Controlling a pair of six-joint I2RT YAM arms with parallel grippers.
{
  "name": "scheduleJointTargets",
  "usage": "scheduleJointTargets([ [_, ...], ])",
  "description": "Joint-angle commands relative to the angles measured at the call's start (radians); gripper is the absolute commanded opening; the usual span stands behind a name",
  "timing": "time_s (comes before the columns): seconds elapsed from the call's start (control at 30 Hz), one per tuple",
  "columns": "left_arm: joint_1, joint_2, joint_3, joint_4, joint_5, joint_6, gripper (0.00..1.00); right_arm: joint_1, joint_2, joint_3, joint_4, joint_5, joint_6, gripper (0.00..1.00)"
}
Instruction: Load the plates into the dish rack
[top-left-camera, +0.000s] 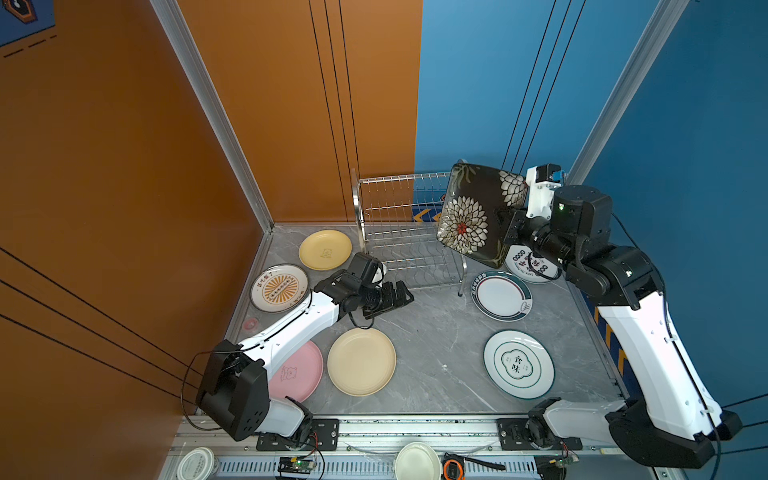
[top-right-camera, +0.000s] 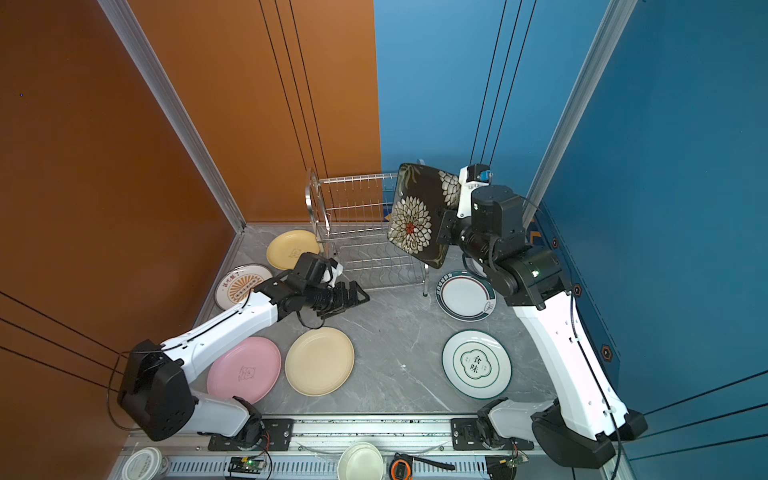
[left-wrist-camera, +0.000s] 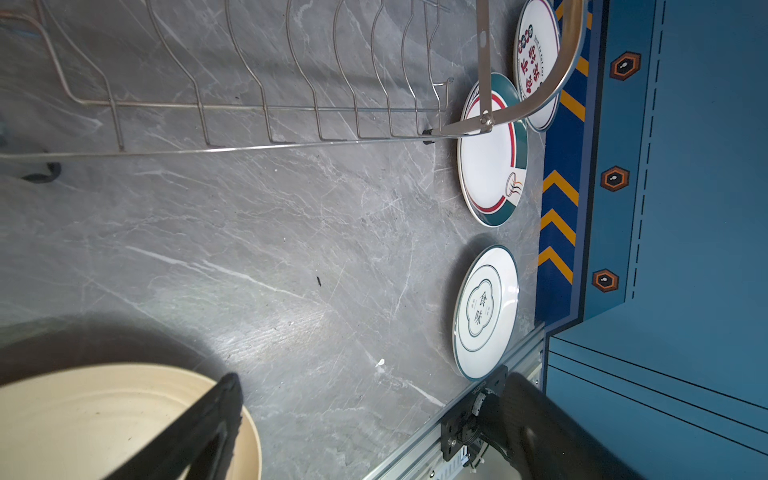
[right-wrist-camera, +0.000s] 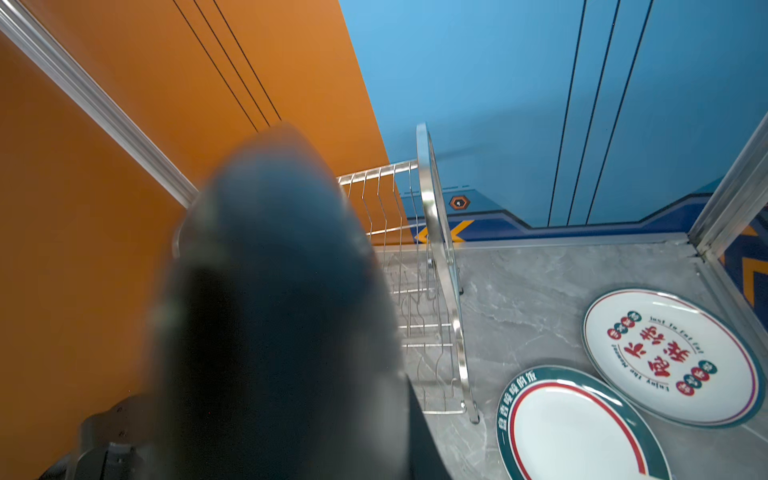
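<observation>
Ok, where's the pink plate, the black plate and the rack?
pink plate (top-right-camera: 244, 370): top view, its middle.
black plate (top-left-camera: 463, 226): top view, its big flower.
rack (right-wrist-camera: 434, 208): right wrist view, its arched side frame.

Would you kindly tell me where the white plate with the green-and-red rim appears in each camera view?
Top view: the green-and-red-rimmed plate lies flat, just right of the dish rack and its front leg.
Top view: same spot, right of that leg.
Left wrist: it sits partly behind the rack's arched frame.
Right wrist: it lies beside the red-lettered plate, cut off by the picture's edge.
Shared landmark: the rack's arched side frame.
</observation>
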Motion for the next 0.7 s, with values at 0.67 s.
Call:
scheduleJointTargets([
  [0.67,0.024,0.075,0.073,-0.024,0.069,0.065,0.98,0.110,0.360,0.122,0.786,0.607,-0.428,0.00],
])
